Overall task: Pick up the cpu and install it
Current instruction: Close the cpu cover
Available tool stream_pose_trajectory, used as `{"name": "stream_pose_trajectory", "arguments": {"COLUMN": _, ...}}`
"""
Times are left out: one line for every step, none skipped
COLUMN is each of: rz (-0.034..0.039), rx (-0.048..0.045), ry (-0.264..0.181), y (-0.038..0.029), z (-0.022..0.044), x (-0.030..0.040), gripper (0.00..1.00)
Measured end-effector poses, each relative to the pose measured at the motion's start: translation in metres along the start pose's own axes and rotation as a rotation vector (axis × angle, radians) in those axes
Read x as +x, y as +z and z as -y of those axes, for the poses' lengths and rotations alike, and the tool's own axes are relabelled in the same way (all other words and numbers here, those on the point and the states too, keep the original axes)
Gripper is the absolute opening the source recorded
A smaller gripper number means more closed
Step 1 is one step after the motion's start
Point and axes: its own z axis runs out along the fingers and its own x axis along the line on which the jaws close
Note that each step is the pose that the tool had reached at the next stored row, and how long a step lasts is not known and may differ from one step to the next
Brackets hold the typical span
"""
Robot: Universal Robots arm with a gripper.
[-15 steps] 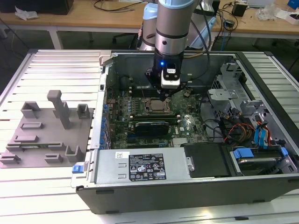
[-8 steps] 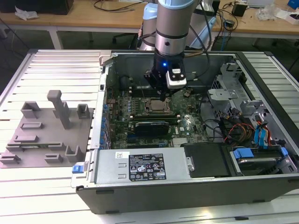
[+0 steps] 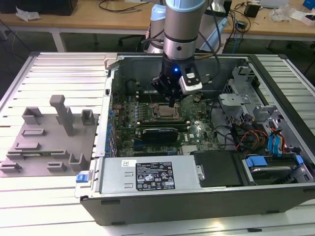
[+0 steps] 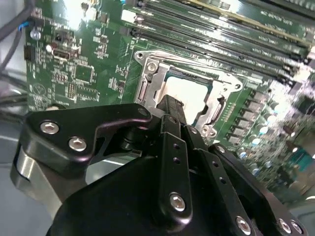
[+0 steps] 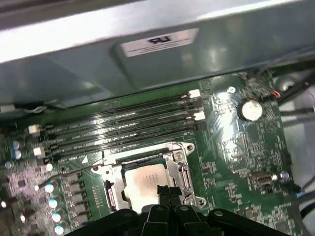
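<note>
1. the tabletop is a pale, ribbed metal surface. an open computer case lies on it and takes the middle and the exterior view's right side, up to that edge.
2. a grey fixture plate with upright blocks lies near the tabletop's edge on the exterior view's left, just beside the case.
3. behind the tabletop stand wooden desks with cables and small things on them.
4. inside the case a green motherboard lies flat, and a silver labelled box runs along the case's near wall.
5. the cpu sits in the socket frame with its pale top up, beside the rows of memory slots.
6. the arm comes down into the case. the fingers are pressed together and pinch nothing. their tips are just over the cpu's edge, and i cannot tell if they touch it.
</note>
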Motion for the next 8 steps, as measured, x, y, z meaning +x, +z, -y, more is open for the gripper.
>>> {"name": "stream_pose_trajectory", "arguments": {"rz": 0.0001, "rx": -0.0003, "ry": -0.016, "y": 0.0004, "z": 0.0000, "x": 0.0000, "gripper": 0.11}}
{"name": "stream_pose_trajectory", "arguments": {"rz": 0.0001, "rx": -0.0007, "ry": -0.037, "y": 0.0009, "z": 0.0000, "x": 0.0000, "gripper": 0.11}}
{"name": "stream_pose_trajectory", "arguments": {"rz": 0.0001, "rx": -0.0008, "ry": -0.050, "y": 0.0011, "z": 0.0001, "x": 0.0003, "gripper": 0.11}}
{"name": "stream_pose_trajectory", "arguments": {"rz": 0.0002, "rx": -0.0009, "ry": -0.057, "y": 0.0014, "z": 0.0002, "x": 0.0009, "gripper": 0.11}}
{"name": "stream_pose_trajectory", "arguments": {"rz": 0.0002, "rx": -0.0012, "ry": -0.062, "y": 0.0017, "z": 0.0003, "x": 0.0016, "gripper": 0.11}}
{"name": "stream_pose_trajectory", "arguments": {"rz": 0.0002, "rx": -0.0013, "ry": -0.067, "y": 0.0021, "z": 0.0008, "x": 0.0027, "gripper": 0.11}}
{"name": "stream_pose_trajectory", "arguments": {"rz": 0.0003, "rx": -0.0015, "ry": -0.071, "y": 0.0028, "z": 0.0019, "x": 0.0042, "gripper": 0.11}}
{"name": "stream_pose_trajectory", "arguments": {"rz": 0.0003, "rx": -0.0016, "ry": -0.072, "y": 0.0032, "z": 0.0026, "x": 0.0053, "gripper": 0.11}}
